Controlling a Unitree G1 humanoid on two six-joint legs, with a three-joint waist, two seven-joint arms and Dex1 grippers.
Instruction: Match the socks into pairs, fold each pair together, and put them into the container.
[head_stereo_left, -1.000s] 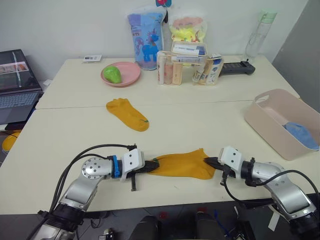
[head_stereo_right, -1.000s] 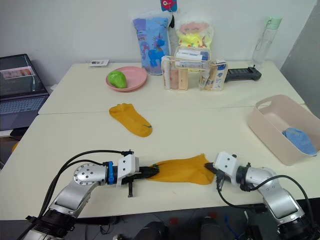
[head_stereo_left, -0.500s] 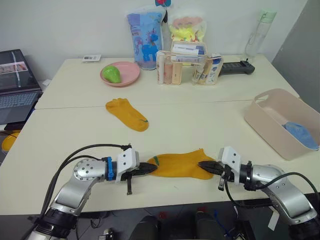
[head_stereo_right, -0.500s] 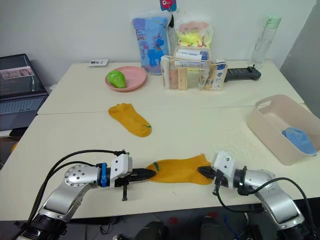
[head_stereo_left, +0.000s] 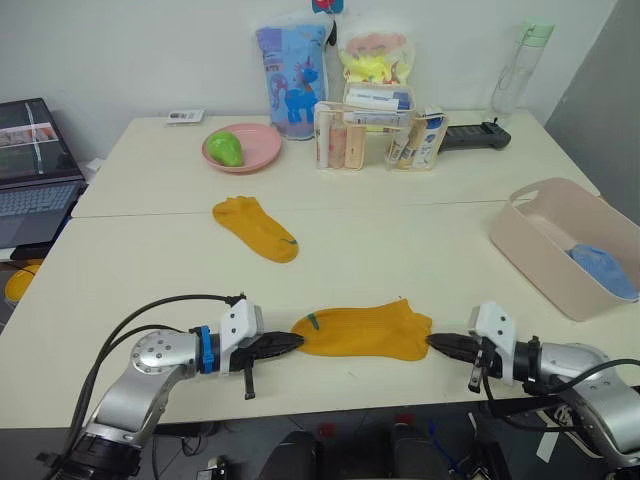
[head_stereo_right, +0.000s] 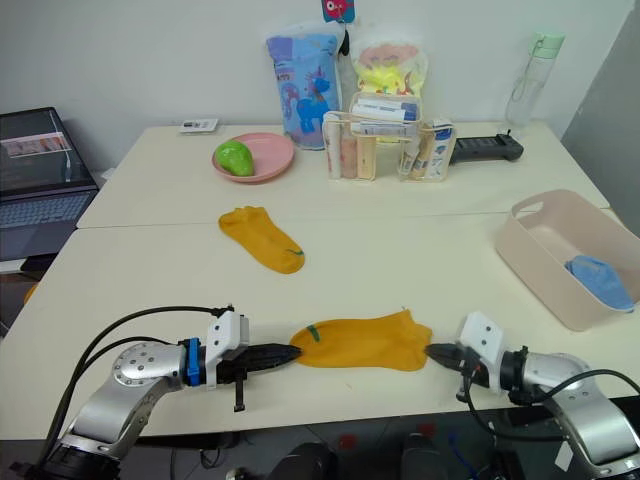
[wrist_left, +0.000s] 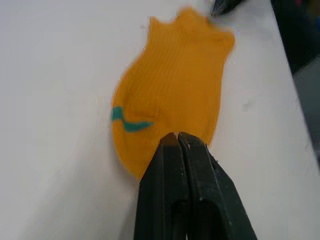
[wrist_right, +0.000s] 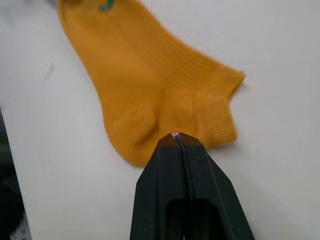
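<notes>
Lying flat near the cream bench (head_stereo_left: 150, 270) front edge, I see the mustard yellow knit sock (head_stereo_left: 362, 331); left pincer (head_stereo_left: 296, 341) and right pincer (head_stereo_left: 433, 342) flank it, both pressed together, empty.

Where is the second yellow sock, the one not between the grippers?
It lies flat mid-table on the robot's left, in front of the pink plate, farther out than the near sock.

A flat mustard-yellow knit ankle sock (head_stereo_left: 362, 331) lies near the front edge of the cream table (head_stereo_left: 400, 250). Left gripper (head_stereo_left: 287, 343) points at its toe end, right gripper (head_stereo_left: 440, 343) at its cuff end. A second mustard sock (head_stereo_left: 254, 228) lies farther back. A light blue sock (head_stereo_left: 603, 270) sits inside the pale pink-beige plastic bin (head_stereo_left: 540, 255).
</notes>
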